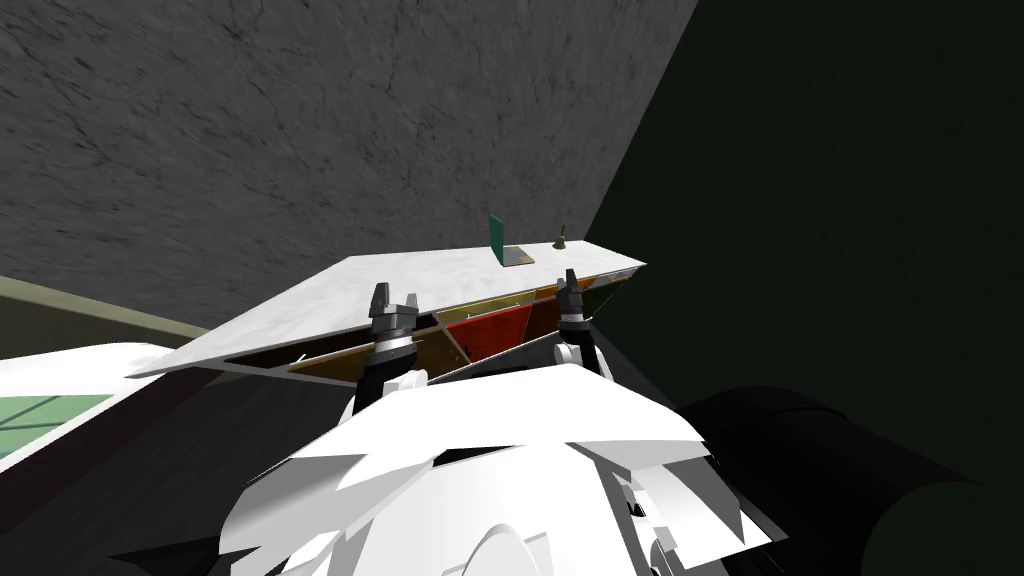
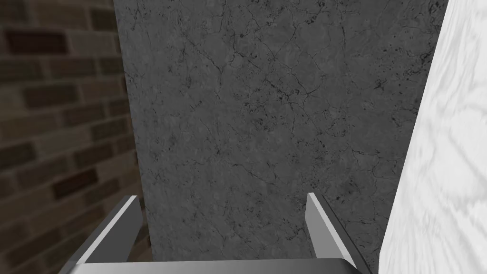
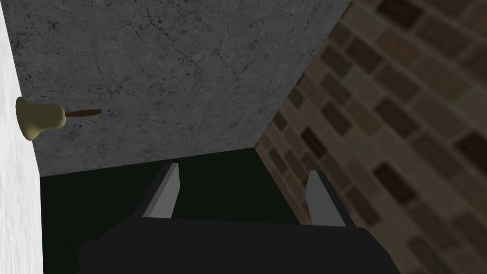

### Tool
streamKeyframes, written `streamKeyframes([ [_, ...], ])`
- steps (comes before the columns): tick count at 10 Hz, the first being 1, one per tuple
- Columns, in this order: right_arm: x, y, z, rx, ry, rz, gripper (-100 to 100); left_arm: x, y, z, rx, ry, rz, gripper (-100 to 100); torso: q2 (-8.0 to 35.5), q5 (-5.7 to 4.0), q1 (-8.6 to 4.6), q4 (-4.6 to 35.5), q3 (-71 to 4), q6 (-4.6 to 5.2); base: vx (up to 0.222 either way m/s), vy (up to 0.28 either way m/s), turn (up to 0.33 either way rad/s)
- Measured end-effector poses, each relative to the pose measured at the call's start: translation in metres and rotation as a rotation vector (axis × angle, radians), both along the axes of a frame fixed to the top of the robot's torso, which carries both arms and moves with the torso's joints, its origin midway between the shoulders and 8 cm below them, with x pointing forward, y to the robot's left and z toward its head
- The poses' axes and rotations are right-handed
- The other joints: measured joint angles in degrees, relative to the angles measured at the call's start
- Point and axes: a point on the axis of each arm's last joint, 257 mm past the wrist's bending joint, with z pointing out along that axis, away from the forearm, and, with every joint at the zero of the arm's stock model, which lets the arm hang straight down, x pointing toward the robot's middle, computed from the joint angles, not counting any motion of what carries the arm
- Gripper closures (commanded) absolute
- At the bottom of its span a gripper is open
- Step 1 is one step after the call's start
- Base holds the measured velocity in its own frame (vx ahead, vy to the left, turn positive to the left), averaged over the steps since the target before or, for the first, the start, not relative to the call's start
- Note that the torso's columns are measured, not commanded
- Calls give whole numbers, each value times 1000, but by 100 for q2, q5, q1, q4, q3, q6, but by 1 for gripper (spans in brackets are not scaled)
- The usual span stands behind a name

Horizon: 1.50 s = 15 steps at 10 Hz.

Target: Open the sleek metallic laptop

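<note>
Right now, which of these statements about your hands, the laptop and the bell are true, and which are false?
The left gripper and the right gripper are both open: true.
The bell lies on the floor: false; it stands on the white table.
The laptop is shut flat: false; its green lid stands upright.
Neither gripper touches the laptop: true; it sits toward the table's far edge.
</note>
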Motion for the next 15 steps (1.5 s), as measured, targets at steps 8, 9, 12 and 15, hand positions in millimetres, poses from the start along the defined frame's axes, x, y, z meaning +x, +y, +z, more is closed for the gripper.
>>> streamKeyframes([
  [8, 0, 0, 0, 0, 0, 0, 0, 0, 0, 0, 0, 0, 0, 0, 3116, 0, 0, 3114, -6227, 0, 0, 0, 0],
  [9, 0, 0, 0, 0, 0, 0, 0, 0, 0, 0, 0, 0, 0, 0, 3539, 0, 0, 3537, -7073, 0, 0, 0, 0],
  [12, 5, 2, 5, -9, -21, 26, -100, 0, 0, 0, 0, 0, 0, 0, 4211, 0, -2, 4206, -8424, -1, -13, -7, 80],
  [15, 13, 2, 21, 0, -75, 68, -100, 0, 0, 0, 0, 0, 0, 0, 4227, 0, 1, 4228, -8457, 2, -22, -11, 91],
])
